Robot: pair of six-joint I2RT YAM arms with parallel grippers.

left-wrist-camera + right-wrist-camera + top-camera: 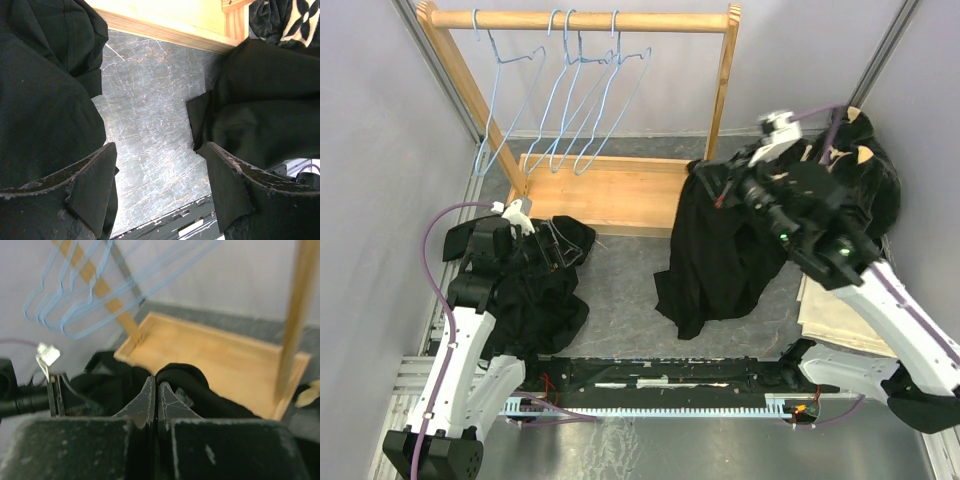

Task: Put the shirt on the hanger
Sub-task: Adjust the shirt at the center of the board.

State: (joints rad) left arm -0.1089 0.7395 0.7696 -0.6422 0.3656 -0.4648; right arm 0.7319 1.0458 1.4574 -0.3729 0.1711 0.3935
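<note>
The black shirt (715, 260) hangs from my right gripper (712, 186), which is shut on its collar edge. The shirt's lower part drapes onto the marble table. Several light-blue wire hangers (565, 95) hang from the wooden rack's rail, up and to the left of the shirt (185, 377), also visible as hangers (75, 295) in the right wrist view. My left gripper (160, 150) is open over bare table, with the shirt's hem (265, 115) to its right and nothing between its jaws.
A second black garment (530, 295) lies under my left arm (45, 110). The wooden rack's base tray (605, 190) sits behind both. A black plush garment with tan flowers (868, 165) and a beige cloth (840, 315) lie at the right. Grey walls close in both sides.
</note>
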